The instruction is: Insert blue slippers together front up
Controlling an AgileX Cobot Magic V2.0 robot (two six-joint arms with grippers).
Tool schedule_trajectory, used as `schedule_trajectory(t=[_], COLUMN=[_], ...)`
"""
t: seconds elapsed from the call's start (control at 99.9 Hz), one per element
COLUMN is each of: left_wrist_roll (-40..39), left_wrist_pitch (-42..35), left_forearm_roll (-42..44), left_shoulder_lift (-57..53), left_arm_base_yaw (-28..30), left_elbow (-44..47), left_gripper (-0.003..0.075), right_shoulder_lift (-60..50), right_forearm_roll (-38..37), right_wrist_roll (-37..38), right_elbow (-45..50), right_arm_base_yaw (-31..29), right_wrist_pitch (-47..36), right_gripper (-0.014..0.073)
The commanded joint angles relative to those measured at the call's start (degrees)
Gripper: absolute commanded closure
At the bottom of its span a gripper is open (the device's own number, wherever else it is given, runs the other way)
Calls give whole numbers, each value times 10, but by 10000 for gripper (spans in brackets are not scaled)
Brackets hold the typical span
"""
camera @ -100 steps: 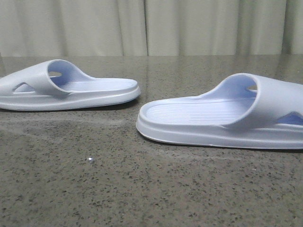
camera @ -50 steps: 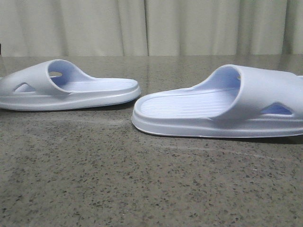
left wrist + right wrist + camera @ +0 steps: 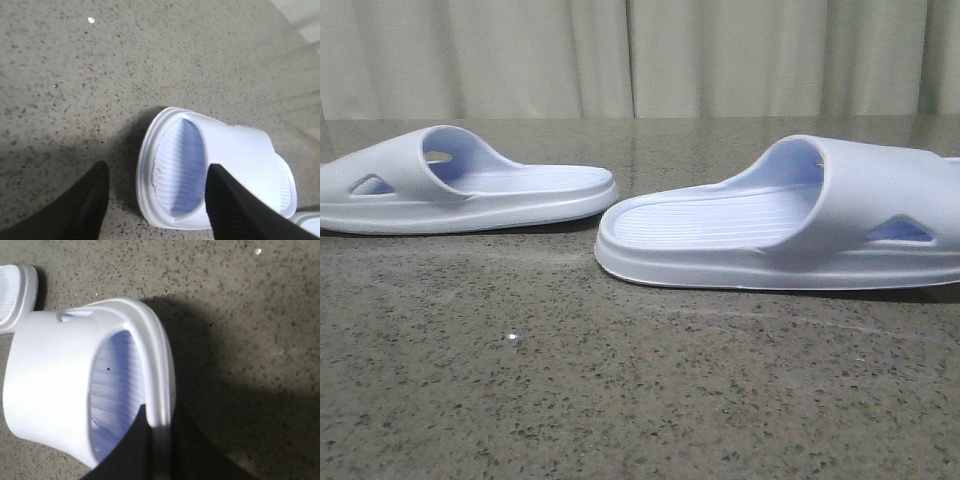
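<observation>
Two blue slippers are lying soles-down on the speckled grey surface. In the front view the left slipper [image 3: 460, 185] is sitting at about ten o'clock with its heel pointing toward centre, and the right slipper [image 3: 790, 225] is resting at about three o'clock, heel toward centre; the two heels are near each other but apart.

The left end effector [image 3: 155, 200] is hovering wide open, its dark fingers straddling the open end of the left slipper and holding nothing. The right end effector [image 3: 150, 450] is gripping the toe-end rim of the right slipper, one finger inside the footbed; its other finger is hidden, so its exact closure is hard to read.

The moulded foam is looking light, springy and a little slick, so a firm pinch on the thick sole rim or the wide strap should be holding best; squeezing the strap alone may be deforming it.

Compared with a second ago, the right slipper is now sitting flatter and has slid slightly toward nine o'clock; the left one is unchanged.
</observation>
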Motion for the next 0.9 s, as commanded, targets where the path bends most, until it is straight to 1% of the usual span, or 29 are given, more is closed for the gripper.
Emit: schedule_trajectory(t=[0.0, 0.11, 0.24, 0.4, 0.701, 0.801, 0.871, 0.881, 0.891], left_wrist_roll=[37, 57, 71, 100, 112, 112, 112, 112, 112], left_wrist_pitch=[34, 63, 66, 85, 80, 80, 80, 80, 80], left_forearm_roll=[-56, -73, -74, -109, -119, -119, -127, -128, -128], left_shoulder_lift=[4, 34, 60, 77, 108, 124, 127, 127, 127], left_arm_base_yaw=[2, 2, 2, 2, -42, -53, -54, -54, -54], left_elbow=[-18, -20, -20, -20, -28, -39, -42, -43, -43], left_gripper=[348, 348, 349, 349, 354, 386, 451, 479, 489], right_shoulder_lift=[-8, -8, -8, -8, -8, -8, -8, -8, -8], right_forearm_roll=[29, 29, 29, 29, 29, 29, 29, 29, 29], right_wrist_roll=[-12, -12, -12, -12, -12, -12, -12, -12, -12], right_elbow=[-10, -10, -10, -10, -10, -10, -10, -10, -10], right_arm_base_yaw=[-1, -1, -1, -1, -1, -1, -1, -1, -1], right_wrist_pitch=[4, 4, 6, 6, 5, 6, 6, 6, 7], right_gripper=[698, 698, 698, 698, 698, 698, 698, 698, 698])
